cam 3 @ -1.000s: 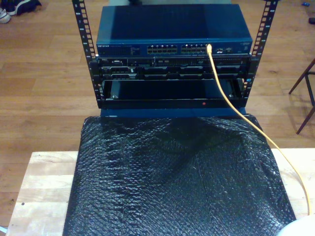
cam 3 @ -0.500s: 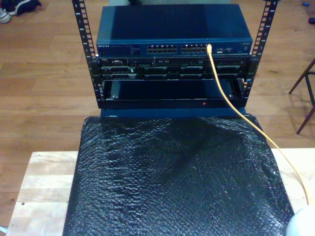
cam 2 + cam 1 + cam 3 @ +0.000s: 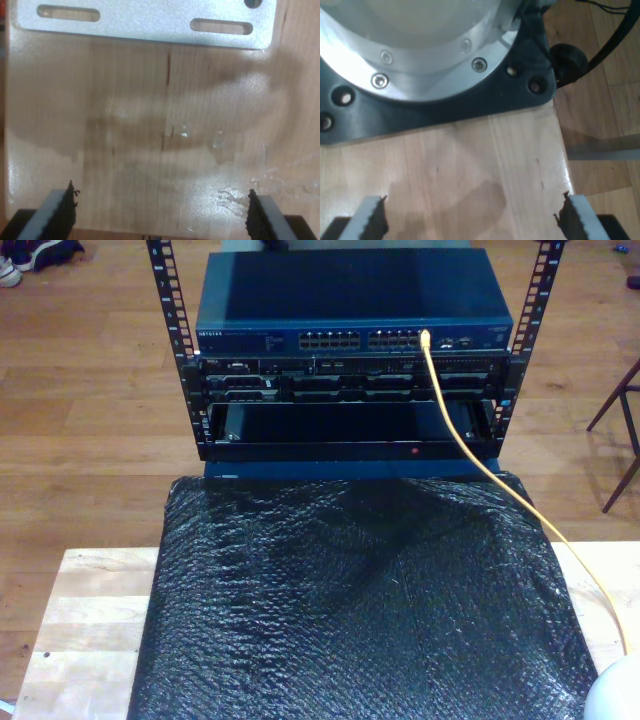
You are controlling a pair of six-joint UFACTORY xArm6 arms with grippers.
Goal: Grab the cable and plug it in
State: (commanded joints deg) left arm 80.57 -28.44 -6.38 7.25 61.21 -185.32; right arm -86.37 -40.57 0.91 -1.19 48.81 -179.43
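Observation:
The yellow-orange cable has its end in a port on the blue switch, toward the exterior view's right. From there it hangs down across the rack front and runs over the black mat to the exterior view's lower right. My first gripper is open over bare wooden tabletop, with nothing between its ridged fingers. My second gripper is also open over bare wood, its fingers wide apart and holding nothing.
A black rack frame holds the switch and darker units below. A black bubble-wrap mat covers the wooden table. An arm's white casing shows at the exterior view's lower right. A round arm base and a slotted metal plate lie near the grippers.
The white arm casing at the exterior view's lower right has come slightly higher into view. The cable and rack have not moved.

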